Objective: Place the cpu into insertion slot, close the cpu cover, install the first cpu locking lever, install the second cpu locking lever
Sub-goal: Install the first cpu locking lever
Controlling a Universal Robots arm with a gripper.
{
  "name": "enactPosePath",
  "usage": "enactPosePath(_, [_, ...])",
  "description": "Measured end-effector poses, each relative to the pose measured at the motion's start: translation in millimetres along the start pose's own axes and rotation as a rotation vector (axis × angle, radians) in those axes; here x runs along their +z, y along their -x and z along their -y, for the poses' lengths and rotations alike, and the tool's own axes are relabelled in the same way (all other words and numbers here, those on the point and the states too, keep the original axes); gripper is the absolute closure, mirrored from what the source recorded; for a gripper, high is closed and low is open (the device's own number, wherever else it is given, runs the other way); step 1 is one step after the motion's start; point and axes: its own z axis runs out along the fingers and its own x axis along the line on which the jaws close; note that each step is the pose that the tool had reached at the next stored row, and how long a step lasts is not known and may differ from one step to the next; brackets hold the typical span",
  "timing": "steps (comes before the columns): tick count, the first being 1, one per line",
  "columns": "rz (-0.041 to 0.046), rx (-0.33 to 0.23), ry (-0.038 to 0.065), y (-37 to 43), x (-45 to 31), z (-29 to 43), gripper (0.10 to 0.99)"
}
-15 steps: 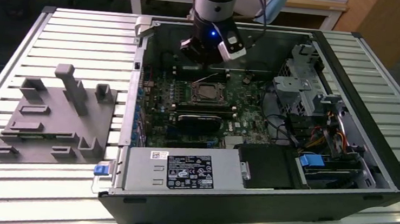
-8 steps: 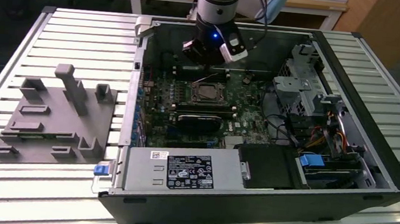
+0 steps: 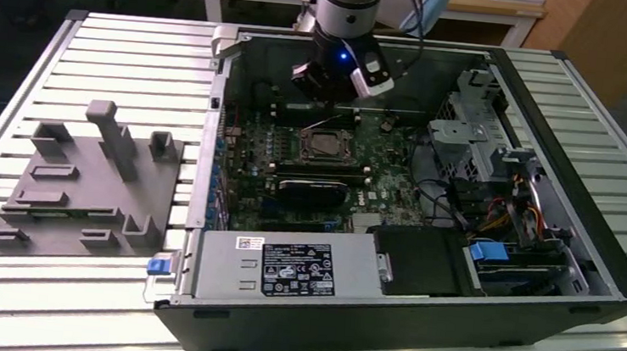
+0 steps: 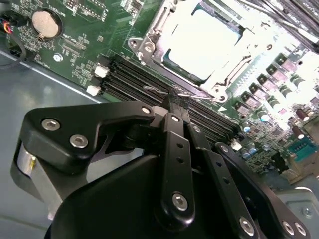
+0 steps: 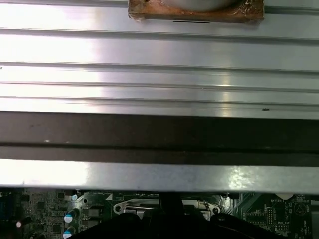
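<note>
The cpu (image 4: 199,37), a bright silver square, lies in the insertion slot (image 3: 322,147) on the green board. The cpu cover (image 4: 145,47), a silver metal frame, lies flat around it. My gripper (image 4: 175,99) hangs just beyond the socket's edge with its black fingers (image 4: 174,144) shut together. Their tips meet a thin wire locking lever (image 4: 155,90) that runs along that edge; the wire is not pinched. In the exterior view my gripper (image 3: 332,100) stands over the board on the far side of the socket.
The open computer case (image 3: 391,335) lies on a slatted metal table (image 3: 97,46). Black memory slots (image 4: 124,79) run beside the socket, and a long black part (image 3: 309,194) sits in front of it. A drive cage and cables (image 3: 495,183) are at the exterior view's right, a grey fixture (image 3: 85,181) at its left.
</note>
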Motion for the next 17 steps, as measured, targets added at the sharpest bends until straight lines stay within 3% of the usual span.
enactPosePath(9, [0.0, 0.0, 0.0, 9.1, 6.2, 0.6, 0.98])
enactPosePath(17, [-0.0001, 0.0, 0.0, 14.7, 18.2, 2.1, 0.98])
